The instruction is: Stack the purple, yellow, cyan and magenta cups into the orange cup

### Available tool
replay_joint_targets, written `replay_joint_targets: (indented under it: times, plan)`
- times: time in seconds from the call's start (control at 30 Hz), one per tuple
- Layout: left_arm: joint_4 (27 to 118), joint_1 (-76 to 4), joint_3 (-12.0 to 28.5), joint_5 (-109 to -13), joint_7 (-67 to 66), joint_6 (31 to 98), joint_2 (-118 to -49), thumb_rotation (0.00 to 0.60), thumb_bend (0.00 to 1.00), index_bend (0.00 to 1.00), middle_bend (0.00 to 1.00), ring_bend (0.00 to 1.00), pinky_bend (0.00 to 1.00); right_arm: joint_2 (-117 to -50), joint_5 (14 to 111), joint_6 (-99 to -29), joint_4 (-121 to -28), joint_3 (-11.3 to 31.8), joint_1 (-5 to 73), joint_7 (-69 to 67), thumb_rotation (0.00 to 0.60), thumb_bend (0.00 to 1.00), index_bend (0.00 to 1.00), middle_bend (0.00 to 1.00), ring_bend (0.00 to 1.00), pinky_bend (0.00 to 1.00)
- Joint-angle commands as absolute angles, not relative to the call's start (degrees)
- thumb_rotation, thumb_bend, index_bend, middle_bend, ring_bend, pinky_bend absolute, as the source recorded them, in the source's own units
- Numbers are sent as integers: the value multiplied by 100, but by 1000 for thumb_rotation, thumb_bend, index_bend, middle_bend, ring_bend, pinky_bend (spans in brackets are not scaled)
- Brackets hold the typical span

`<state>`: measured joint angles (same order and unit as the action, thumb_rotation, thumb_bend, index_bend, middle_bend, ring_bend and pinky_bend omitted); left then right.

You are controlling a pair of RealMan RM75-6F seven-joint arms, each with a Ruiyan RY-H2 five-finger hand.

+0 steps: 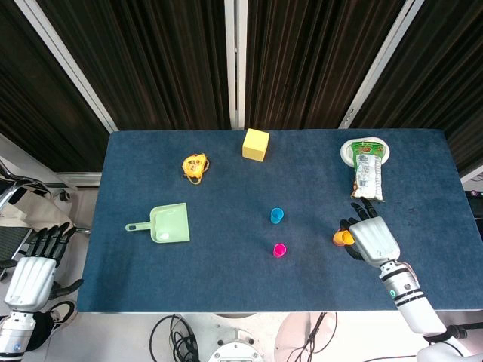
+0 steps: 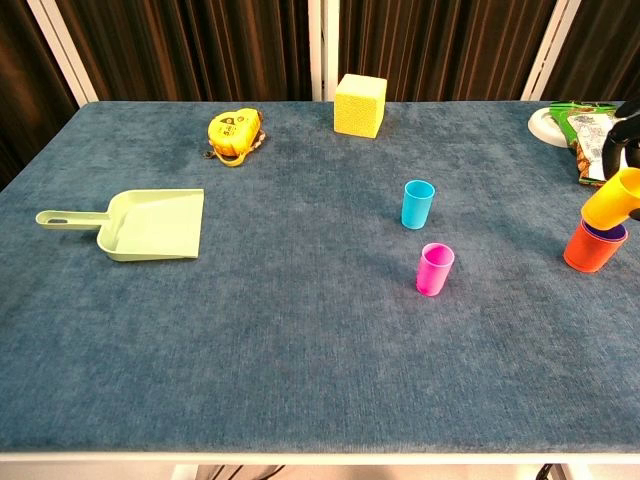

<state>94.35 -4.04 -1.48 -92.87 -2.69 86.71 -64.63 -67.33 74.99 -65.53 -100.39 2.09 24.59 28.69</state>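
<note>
My right hand [image 1: 373, 238] holds the yellow cup [image 2: 613, 197], which is tilted and raised just over the orange cup [image 2: 594, 248] at the table's right side. A purple cup's rim [image 2: 606, 233] shows inside the orange cup. In the head view the yellow cup [image 1: 341, 238] pokes out left of the hand, which hides the orange cup. The chest view shows only the hand's dark fingers [image 2: 620, 140] at the frame edge. The cyan cup [image 2: 417, 204] and the magenta cup [image 2: 434, 269] stand upright mid-table. My left hand [image 1: 34, 270] hangs off the table's left side, fingers apart, holding nothing.
A green dustpan [image 2: 140, 224] lies at the left. A yellow tape measure [image 2: 233, 134] and a yellow sponge block [image 2: 360, 105] sit toward the back. A snack bag [image 1: 367, 177] lies partly on a white plate [image 1: 348, 151] at the back right.
</note>
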Motion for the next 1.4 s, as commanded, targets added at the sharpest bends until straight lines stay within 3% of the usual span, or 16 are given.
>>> replay_joint_targets:
  times: [0.03, 0.4, 0.67, 0.93, 1.13, 1.4]
  plan:
    - [9424, -411, -149, -9279, -276, 8652, -6475, 600, 11, 5, 0, 0, 0, -6790, 7312, -6418, -9873, 255, 2488, 2821, 600, 233, 515, 503, 128, 0]
    - [9380, -439, -145, -9175, -286, 8536, -6509, 600, 11, 4, 0, 0, 0, -7122, 7024, -6143, -9385, 333, 2631, 2739, 600, 229, 525, 500, 128, 0]
    - [9396, -455, -135, -9162, -295, 8522, -6499, 600, 11, 5, 0, 0, 0, -6937, 6920, -5997, -9542, 341, 2685, 2659, 600, 103, 308, 393, 91, 0]
    - [9399, -475, -130, -9163, -278, 8502, -6508, 600, 11, 5, 0, 0, 0, -6803, 7098, -6146, -9783, 475, 2749, 2530, 600, 99, 295, 373, 82, 0]
    - [9423, -476, -137, -9191, -310, 8521, -6498, 600, 10, 5, 0, 0, 0, -7335, 7068, -6005, -9679, 726, 3140, 2806, 600, 98, 296, 342, 80, 0]
    - [9469, -441, -164, -9166, -362, 8532, -6463, 600, 11, 5, 0, 0, 0, -8378, 6164, -5589, -9010, 1110, 3873, 3547, 600, 98, 280, 285, 46, 0]
